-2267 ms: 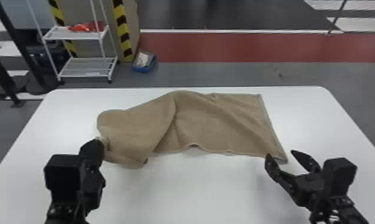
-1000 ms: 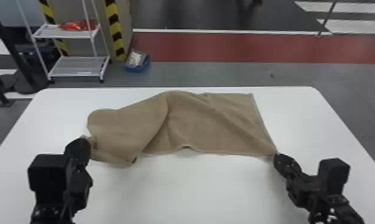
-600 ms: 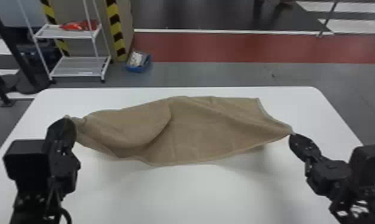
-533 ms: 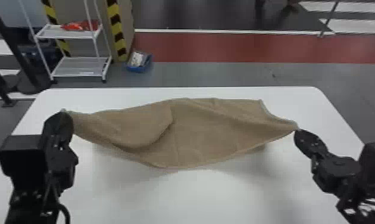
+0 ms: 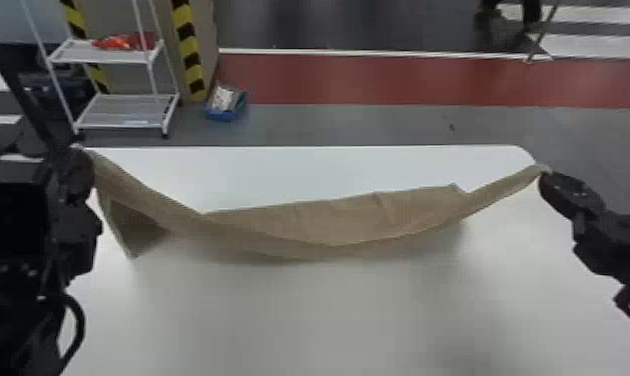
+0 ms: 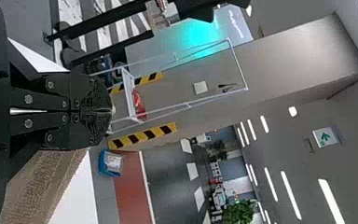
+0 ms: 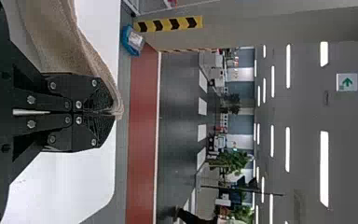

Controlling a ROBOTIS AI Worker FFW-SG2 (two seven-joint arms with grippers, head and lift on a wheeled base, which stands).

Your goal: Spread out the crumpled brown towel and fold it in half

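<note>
Lifted higher, the brown cloth towel sags over the white desk between the black left claw and black right claw, both pinched closed on it.

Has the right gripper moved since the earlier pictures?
Yes. In the head view, the right gripper has moved up and rightward, closer to the table's far right corner.

The robot has 2 black arms. The left arm looks boxy, with 1 black cable curving out. On both arms the jaws are also black, with round silver screws and finely ridged tips.
</note>
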